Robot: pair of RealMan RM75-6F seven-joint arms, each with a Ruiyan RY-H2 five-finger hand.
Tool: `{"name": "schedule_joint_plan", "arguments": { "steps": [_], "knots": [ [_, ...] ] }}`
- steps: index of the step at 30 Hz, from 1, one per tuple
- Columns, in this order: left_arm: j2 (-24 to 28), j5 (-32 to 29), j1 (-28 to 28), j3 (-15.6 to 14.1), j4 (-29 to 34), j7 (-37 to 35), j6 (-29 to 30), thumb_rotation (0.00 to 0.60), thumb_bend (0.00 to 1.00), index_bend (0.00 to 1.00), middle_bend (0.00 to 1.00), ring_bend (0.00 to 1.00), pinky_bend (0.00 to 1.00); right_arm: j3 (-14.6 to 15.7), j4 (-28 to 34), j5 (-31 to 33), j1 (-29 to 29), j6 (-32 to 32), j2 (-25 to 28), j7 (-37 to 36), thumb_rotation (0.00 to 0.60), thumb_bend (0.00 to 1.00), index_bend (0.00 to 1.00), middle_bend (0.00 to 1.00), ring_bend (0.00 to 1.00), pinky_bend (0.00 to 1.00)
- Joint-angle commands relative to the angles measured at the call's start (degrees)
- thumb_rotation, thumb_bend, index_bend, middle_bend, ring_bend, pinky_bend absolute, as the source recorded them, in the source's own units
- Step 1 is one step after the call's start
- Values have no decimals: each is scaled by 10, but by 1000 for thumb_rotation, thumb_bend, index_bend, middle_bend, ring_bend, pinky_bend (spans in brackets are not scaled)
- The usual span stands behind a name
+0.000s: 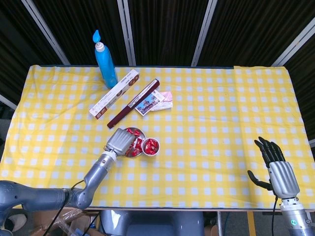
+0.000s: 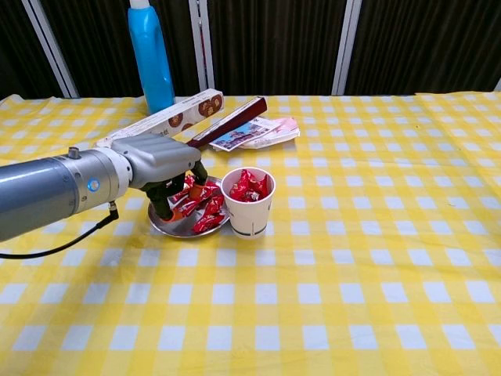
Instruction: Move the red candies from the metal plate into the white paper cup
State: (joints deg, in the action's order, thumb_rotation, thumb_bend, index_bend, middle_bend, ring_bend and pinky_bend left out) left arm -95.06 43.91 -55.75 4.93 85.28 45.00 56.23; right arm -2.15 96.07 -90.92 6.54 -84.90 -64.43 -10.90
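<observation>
A small metal plate (image 2: 178, 228) (image 1: 141, 133) with red candies (image 2: 207, 222) sits left of centre, touching the white paper cup (image 2: 249, 215) (image 1: 150, 146). The cup stands upright and holds several red candies (image 2: 248, 186). My left hand (image 2: 160, 167) (image 1: 119, 140) hovers over the plate's left side, fingers curled down and pinching a red candy (image 2: 197, 193) just above the plate. My right hand (image 1: 278, 171) is at the front right edge of the table, fingers spread, holding nothing; the chest view does not show it.
A blue bottle (image 1: 105, 59) (image 2: 151, 55) stands at the back left. A long white box (image 1: 114, 92) (image 2: 160, 121), a dark red box (image 1: 134, 103) (image 2: 227, 121) and flat packets (image 1: 155, 102) (image 2: 258, 133) lie behind the plate.
</observation>
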Motion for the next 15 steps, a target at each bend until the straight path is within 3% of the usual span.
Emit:
{"name": "schedule_joint_plan", "arguments": {
  "steps": [1,8,15],
  "knots": [
    [25,14,2,14,31,-9,15,600,424,553,894,945,987,0,0,0,0,0,0,0,600,387,0,0,0,0],
    [75,42,-4,53,106,-27,35,600,422,536,896,944,987,0,0,0,1,2,-1,2,600,388,0,0,0,0],
    [52,44,-32,68,107,-11,29,600,384,511,888,943,987,0,1,1,0,0,-1,3,600,388,0,0,0,0]
  ]
}}
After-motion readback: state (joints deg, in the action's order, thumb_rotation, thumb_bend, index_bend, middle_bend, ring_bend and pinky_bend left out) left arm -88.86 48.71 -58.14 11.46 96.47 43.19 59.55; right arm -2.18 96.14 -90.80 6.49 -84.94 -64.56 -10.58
